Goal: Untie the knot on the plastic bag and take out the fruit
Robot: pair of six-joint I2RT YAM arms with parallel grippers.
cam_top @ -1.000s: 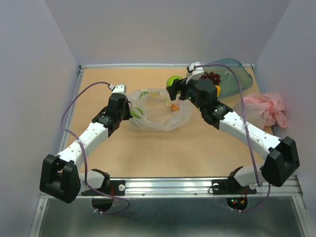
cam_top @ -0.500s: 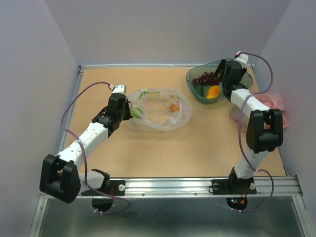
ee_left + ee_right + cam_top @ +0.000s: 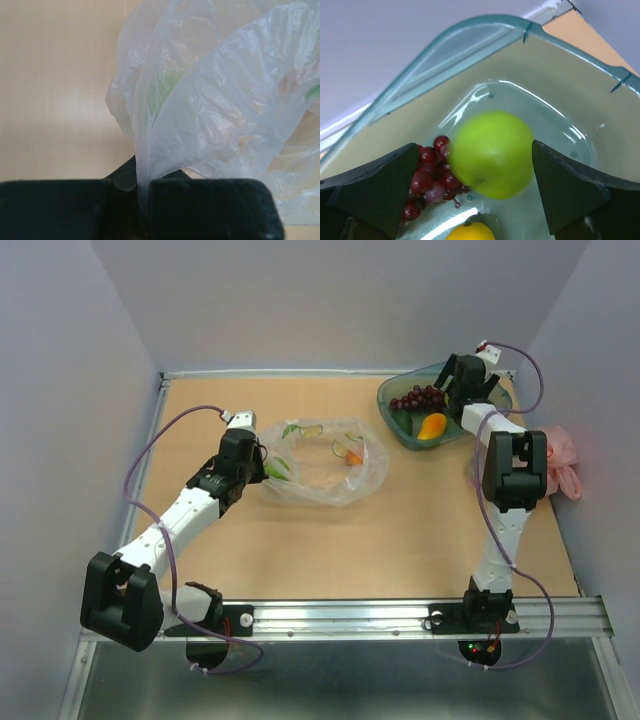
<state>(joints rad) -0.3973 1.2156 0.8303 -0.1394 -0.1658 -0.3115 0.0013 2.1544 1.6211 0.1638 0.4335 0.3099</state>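
1. The plastic bag (image 3: 325,472) lay crumpled on the table (image 3: 300,540), left of centre and close to the teal tray (image 3: 495,390) in the far right corner.
2. The left gripper (image 3: 260,462) was at the bag's left edge. In the left wrist view its jaws were pinched tight on a thin, gathered fold of the plastic bag (image 3: 225,100), which rose from the left gripper (image 3: 142,200) and fanned out above the table (image 3: 50,75).
3. Through the film, the top view showed a small orange fruit (image 3: 353,456) near the bag's right side and a green shape (image 3: 278,468) near its left side, close to the left gripper.
4. The right gripper (image 3: 452,395) hung over the tray, its arm folded back along the table's right side.
5. In the right wrist view the right gripper (image 3: 474,150) had its fingers (image 3: 375,185) spread wide, with a green round fruit (image 3: 492,152) between them. The fruit's outline was blurred, and there was a clear gap on its left side, so it was not clamped.
6. Below it, inside the teal tray (image 3: 470,30), lay the dark red-purple grape bunch (image 3: 427,175) and the top of an orange-yellow fruit (image 3: 470,232).
7. From above, the grape bunch (image 3: 420,397) and the orange-yellow fruit (image 3: 432,426) sat side by side in the tray.
8. A pink plastic bag (image 3: 558,455) lay at the table's right edge, just beside the right arm.
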